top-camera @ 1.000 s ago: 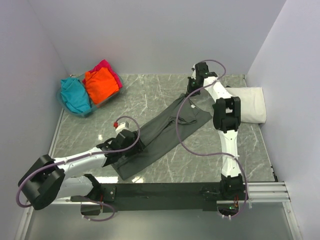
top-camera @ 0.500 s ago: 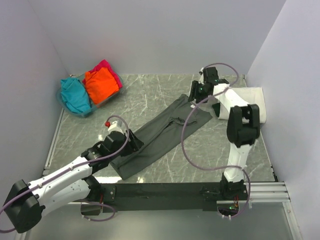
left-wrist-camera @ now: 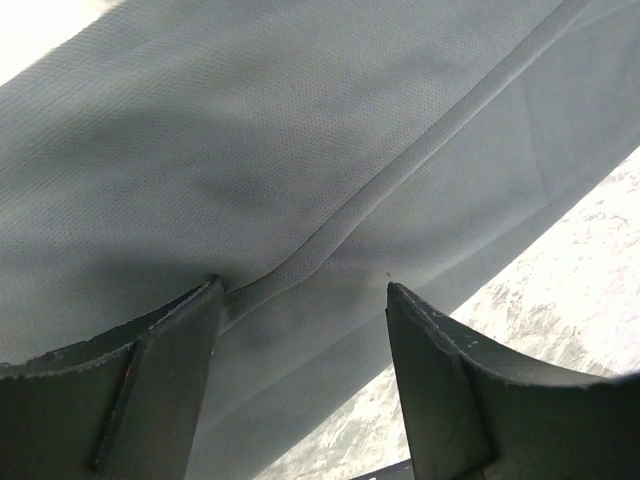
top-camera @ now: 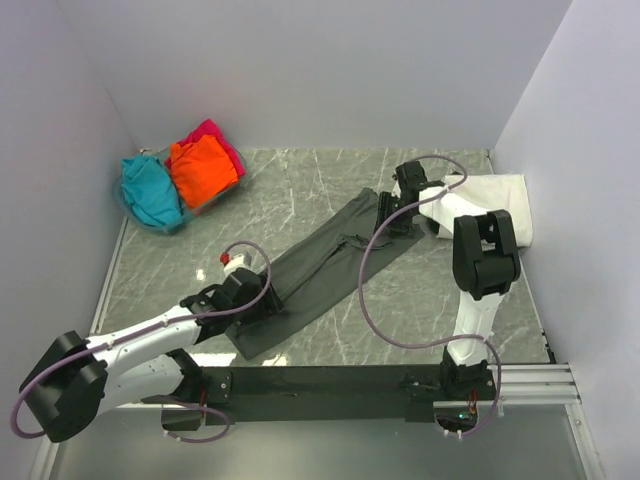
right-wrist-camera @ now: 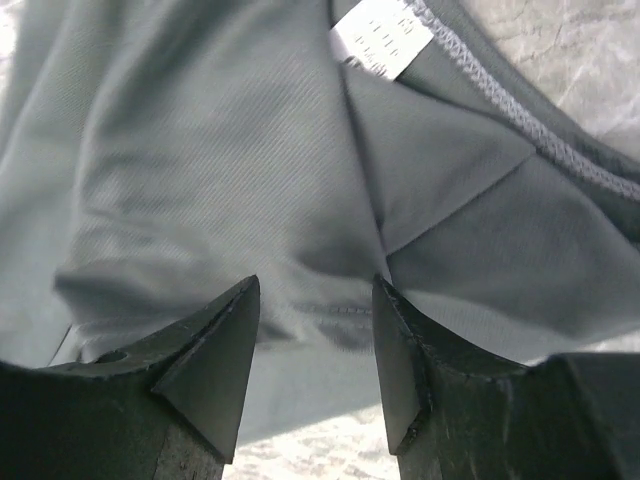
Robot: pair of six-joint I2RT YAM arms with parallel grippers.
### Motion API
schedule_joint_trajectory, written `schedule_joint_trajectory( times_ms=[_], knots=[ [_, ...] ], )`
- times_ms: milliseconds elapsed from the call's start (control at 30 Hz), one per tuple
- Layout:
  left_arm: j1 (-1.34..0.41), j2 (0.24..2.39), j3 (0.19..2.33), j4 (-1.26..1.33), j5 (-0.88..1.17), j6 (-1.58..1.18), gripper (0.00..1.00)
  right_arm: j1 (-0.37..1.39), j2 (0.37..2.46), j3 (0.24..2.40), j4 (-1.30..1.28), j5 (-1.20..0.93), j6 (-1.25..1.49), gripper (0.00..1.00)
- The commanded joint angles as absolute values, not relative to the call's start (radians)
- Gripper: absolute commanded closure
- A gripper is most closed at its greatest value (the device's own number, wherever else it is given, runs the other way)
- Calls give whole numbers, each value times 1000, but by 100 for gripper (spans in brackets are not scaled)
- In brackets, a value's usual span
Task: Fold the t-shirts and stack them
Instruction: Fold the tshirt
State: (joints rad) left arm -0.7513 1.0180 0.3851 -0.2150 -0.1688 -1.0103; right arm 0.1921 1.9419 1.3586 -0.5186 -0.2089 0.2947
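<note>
Fingers (left-wrist-camera: 150, 385) of the left gripper (left-wrist-camera: 300, 292) stand well apart. The tips are down on the dark grey t-shirt (left-wrist-camera: 300, 130) and a raised fold line runs between them; I see nothing pinched. On the right gripper (right-wrist-camera: 315, 285) the fingers (right-wrist-camera: 205, 365) are likewise parted and bare, with the same cloth just beyond the tips and the white neck label (right-wrist-camera: 382, 38) farther ahead.

Only the overhead view shows this shirt as a long diagonal strip reaching from the left fingers to the right ones. It also shows the white t-shirt (top-camera: 500, 205) just to the right of the right fingers. The teal t-shirt (top-camera: 150, 190), orange t-shirt (top-camera: 198, 168) and magenta t-shirt (top-camera: 215, 135) lie bunched well beyond the left fingers.

Against a second ago, the right gripper has drawn nearer over the collar end. The left fingers remain at the near end.
</note>
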Motion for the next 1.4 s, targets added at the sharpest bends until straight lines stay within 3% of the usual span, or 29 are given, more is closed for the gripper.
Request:
schedule_joint_trajectory(
  times_ms=[0,433,733,933,1100,1367],
  knots=[
    [-755,1052,370,-135,-123,-985,28,192,1983,1426,-526,-178,305,44],
    [-772,1154,321,103,126,-1003,29,192,2193,1695,-609,-195,319,44],
    [-818,1215,360,271,336,-991,28,192,2416,2095,-727,-253,337,44],
    [-857,1285,412,440,400,-1025,28,190,2456,2207,-700,-369,330,44],
    [-862,1286,529,413,374,-1008,28,192,2306,2122,-594,-399,318,43],
    [-864,1158,615,66,138,-907,27,206,1915,1683,-449,-246,301,43]
  ],
)
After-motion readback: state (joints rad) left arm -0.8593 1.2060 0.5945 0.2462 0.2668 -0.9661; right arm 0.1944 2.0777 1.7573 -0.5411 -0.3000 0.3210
